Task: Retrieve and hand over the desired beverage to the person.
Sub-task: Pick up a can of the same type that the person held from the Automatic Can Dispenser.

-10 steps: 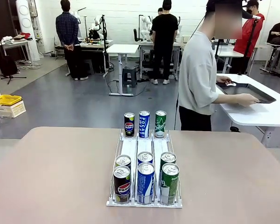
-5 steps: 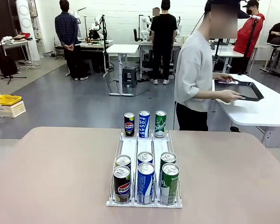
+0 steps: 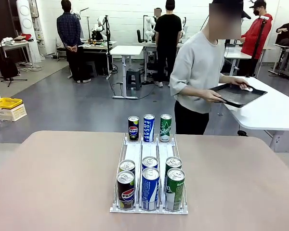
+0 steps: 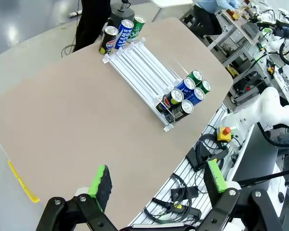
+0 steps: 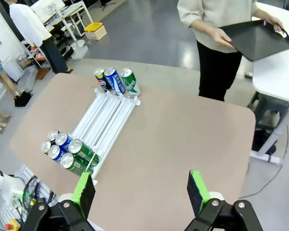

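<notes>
Nobody has signalled a choice that I can see, so the easy mistake is grabbing the wrong drink. The cans (image 3: 150, 185) sit in a white rack (image 3: 135, 153) at the middle of the table (image 3: 58, 178). Three stand at its 12 o'clock end and six are bunched at its 6 o'clock end: Pepsi in the 9 o'clock lane, blue Pocari down the centre, green in the 3 o'clock lane. The near six look packed tight against each other, so I'd expect wide fingers coming down on one to nudge or topple its neighbour, or shove the light rack along the table.

The handover looks awkward too. The person (image 3: 197, 72) stands off the table's far edge at about 1 o'clock, both hands busy with a black tray (image 3: 237, 94). With no free hand, a can offered too soon could be dropped.

Both arms hang high above the table, looking down at it. The left gripper (image 4: 157, 177) has its green pads spread wide with nothing between them. The right gripper (image 5: 140, 186) is likewise spread and empty, well clear of the cans.
</notes>
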